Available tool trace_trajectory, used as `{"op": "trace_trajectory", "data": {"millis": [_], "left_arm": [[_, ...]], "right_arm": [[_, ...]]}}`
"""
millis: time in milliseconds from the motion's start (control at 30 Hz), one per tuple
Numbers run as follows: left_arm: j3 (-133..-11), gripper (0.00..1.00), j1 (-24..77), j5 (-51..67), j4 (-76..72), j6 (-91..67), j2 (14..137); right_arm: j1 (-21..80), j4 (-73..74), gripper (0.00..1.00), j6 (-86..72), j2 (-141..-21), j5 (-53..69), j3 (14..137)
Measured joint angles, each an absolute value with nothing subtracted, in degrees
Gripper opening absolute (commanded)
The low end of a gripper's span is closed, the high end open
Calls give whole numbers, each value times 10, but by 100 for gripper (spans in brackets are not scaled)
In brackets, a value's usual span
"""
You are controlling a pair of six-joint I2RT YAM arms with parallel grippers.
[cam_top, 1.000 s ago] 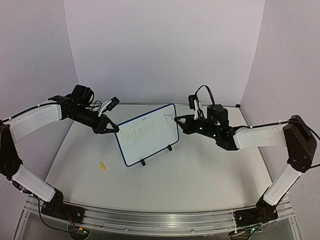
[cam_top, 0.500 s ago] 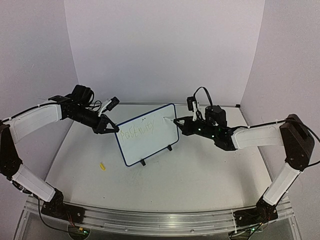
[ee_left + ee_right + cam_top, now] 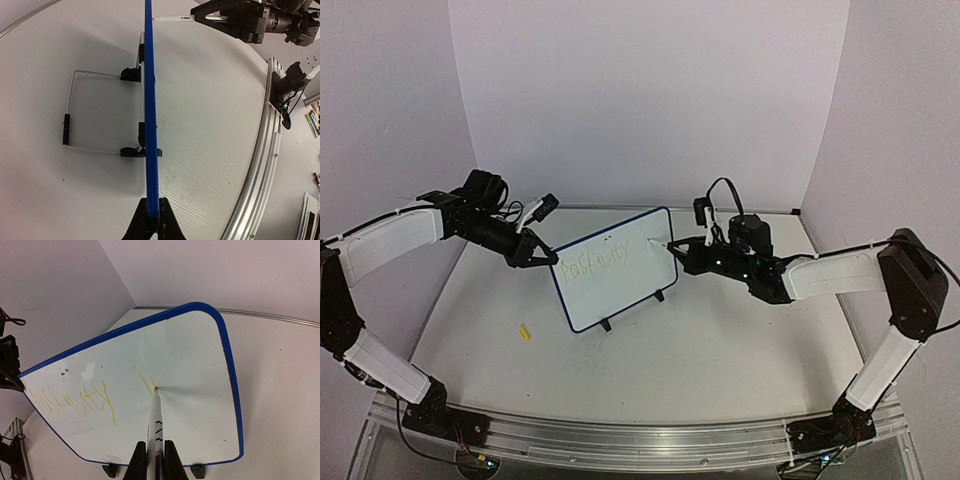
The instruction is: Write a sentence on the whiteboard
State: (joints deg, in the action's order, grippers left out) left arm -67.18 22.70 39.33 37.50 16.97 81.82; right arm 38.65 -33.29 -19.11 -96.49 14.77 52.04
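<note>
The whiteboard [image 3: 620,290] stands tilted on its two black feet at the table's middle. In the left wrist view it shows edge-on as a blue frame [image 3: 148,100]. My left gripper [image 3: 542,257] [image 3: 152,220] is shut on the board's left edge. My right gripper [image 3: 682,250] [image 3: 155,460] is shut on a white marker [image 3: 156,415] [image 3: 172,18], whose orange tip touches the board face [image 3: 195,410]. The sentence [image 3: 603,262] is a yellow scrawl [image 3: 75,400] across the board's left half. Two short fresh strokes lie just left of the tip.
A small yellow marker cap [image 3: 525,333] lies on the table in front of the board's left corner. A wire stand [image 3: 70,110] props the board from behind. A metal rail [image 3: 620,440] [image 3: 260,165] runs along the near table edge. Walls close in on three sides.
My right gripper has shifted a little to the left with the marker, its tip moving further onto the board. The left gripper and the board have held still.
</note>
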Motion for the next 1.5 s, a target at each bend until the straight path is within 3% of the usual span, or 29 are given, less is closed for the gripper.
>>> {"op": "trace_trajectory", "data": {"millis": [1500], "left_arm": [[-672, 0, 227, 393, 375, 170, 818]], "right_arm": [[387, -320, 0, -191, -949, 149, 534]]}}
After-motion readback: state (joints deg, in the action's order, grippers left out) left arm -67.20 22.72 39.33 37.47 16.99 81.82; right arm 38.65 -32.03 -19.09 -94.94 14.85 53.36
